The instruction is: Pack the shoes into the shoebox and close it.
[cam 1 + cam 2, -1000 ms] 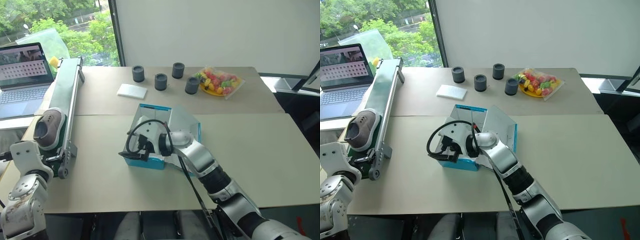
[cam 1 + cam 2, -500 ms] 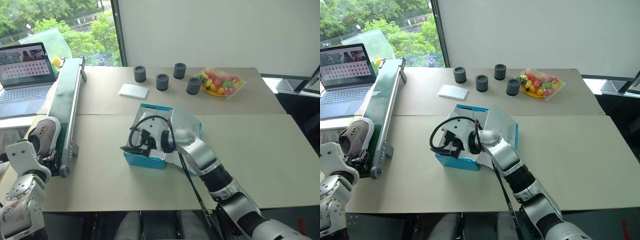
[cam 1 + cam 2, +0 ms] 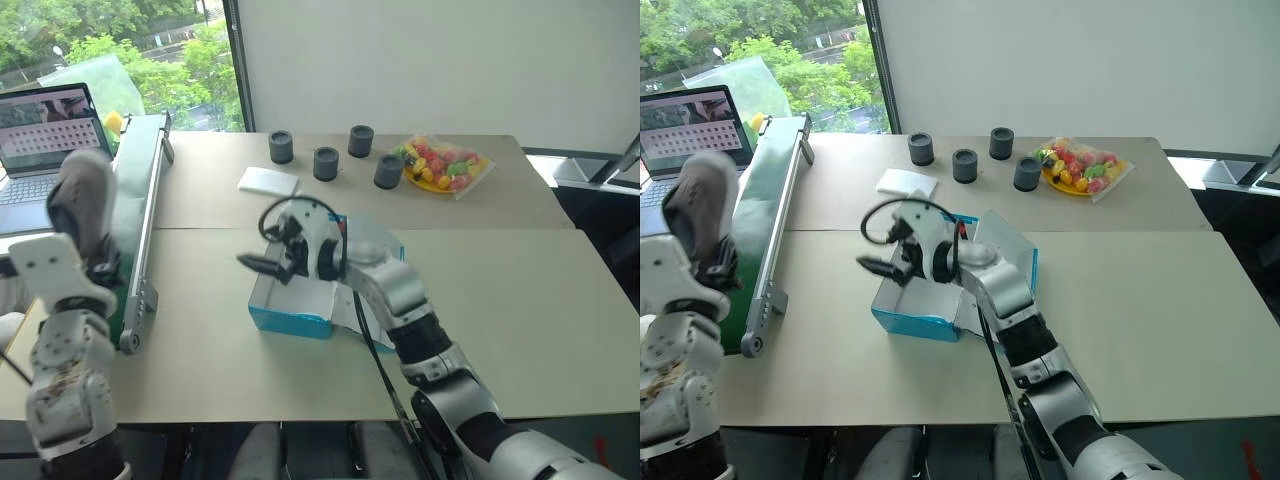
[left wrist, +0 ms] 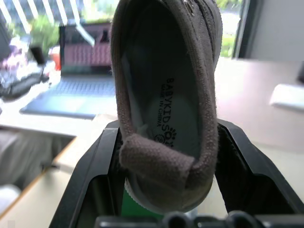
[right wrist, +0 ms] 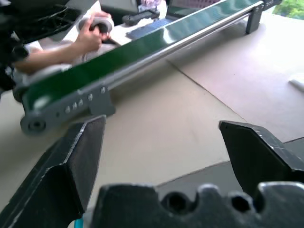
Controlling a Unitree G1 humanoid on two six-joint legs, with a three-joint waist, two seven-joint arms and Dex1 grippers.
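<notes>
A grey shoe (image 3: 82, 200) hangs heel-down above the near end of the conveyor, and my left gripper (image 4: 168, 130) is shut on its heel, with a black finger (image 4: 95, 175) pressed against each side. The white insole and heel tab face the left wrist view. The turquoise shoebox (image 3: 290, 320) stands open in the middle of the table, its lid flap (image 3: 372, 243) raised at the back right. My right gripper (image 3: 262, 264) hovers open just above the box's left end, pointing toward the conveyor, with nothing between its fingers (image 5: 71, 166).
A green conveyor belt (image 3: 135, 210) runs along the table's left side, with a laptop (image 3: 40, 140) beyond it. A white pad (image 3: 268, 181), several dark cups (image 3: 322, 163) and a plate of colourful fruit (image 3: 440, 163) sit at the back. A person's hand (image 5: 90, 35) holds another grey shoe past the conveyor.
My left gripper shut on the shoe and lifted it off the conveyor. My right gripper rose a little above the box and stays open.
</notes>
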